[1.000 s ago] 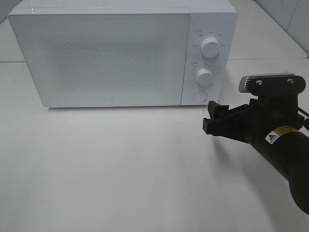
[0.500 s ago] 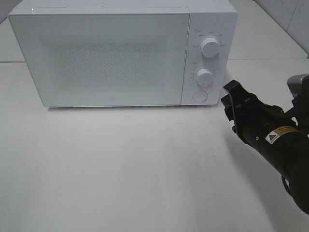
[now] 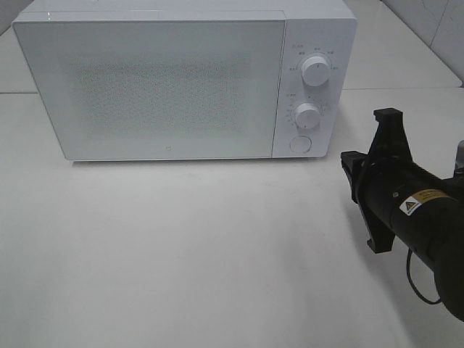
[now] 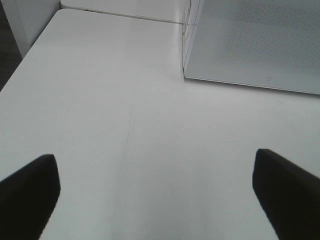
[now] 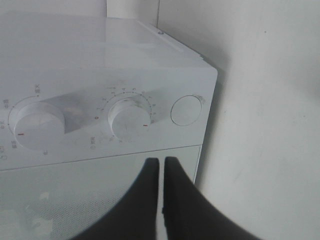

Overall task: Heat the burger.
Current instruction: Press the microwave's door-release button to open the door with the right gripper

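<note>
No burger shows in any view. It is not on the bare white table (image 3: 181,254), and whether it sits behind the dotted door (image 3: 159,87) of the closed microwave oven (image 3: 319,29) cannot be told, so neither can its heading or long axis.

The right gripper (image 5: 160,162) has its 2 black fingers pressed tip to tip, holding nothing. It is rolled onto its side and points at the oven's control panel. In the high view it hovers just off the oven's front right corner, near the panel but not touching. The left gripper (image 4: 157,200) stands spread wide and empty over the table, off the oven's far left corner and well away from the controls.

What the coming move turns on, by my reading, is the round button (image 3: 299,144) below the 2 dials (image 3: 316,70). It lies ahead of the shut tips and a little toward the oven's outer edge, so the right arm is plainly the nearer 1. Closed fingers suit a poke, probably at that button to release the door. The tips must shift sideways to centre on it before pushing in.
</note>
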`<state>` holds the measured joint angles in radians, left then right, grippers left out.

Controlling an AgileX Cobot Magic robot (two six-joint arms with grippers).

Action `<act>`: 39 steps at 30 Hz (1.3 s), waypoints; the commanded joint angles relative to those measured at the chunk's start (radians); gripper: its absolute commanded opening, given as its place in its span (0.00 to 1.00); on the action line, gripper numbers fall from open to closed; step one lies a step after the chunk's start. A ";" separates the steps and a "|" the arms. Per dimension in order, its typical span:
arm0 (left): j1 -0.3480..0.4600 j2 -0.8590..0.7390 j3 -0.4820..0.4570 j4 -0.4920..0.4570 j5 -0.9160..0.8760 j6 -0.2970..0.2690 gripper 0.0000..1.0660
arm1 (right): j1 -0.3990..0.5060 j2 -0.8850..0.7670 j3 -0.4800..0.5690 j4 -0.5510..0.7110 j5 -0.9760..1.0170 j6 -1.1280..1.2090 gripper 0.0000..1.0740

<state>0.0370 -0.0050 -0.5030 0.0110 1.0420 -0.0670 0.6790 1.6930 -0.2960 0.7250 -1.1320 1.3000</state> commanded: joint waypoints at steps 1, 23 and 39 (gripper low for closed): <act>0.006 -0.019 0.003 -0.011 -0.007 -0.004 0.94 | 0.002 -0.004 -0.007 0.032 0.021 0.024 0.00; 0.006 -0.019 0.003 -0.011 -0.007 -0.004 0.94 | -0.085 0.204 -0.253 -0.056 0.160 0.057 0.00; 0.006 -0.019 0.003 -0.011 -0.007 -0.004 0.94 | -0.155 0.331 -0.450 -0.071 0.255 0.041 0.00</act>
<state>0.0370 -0.0050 -0.5030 0.0110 1.0420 -0.0670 0.5300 2.0180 -0.7310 0.6470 -0.8910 1.3490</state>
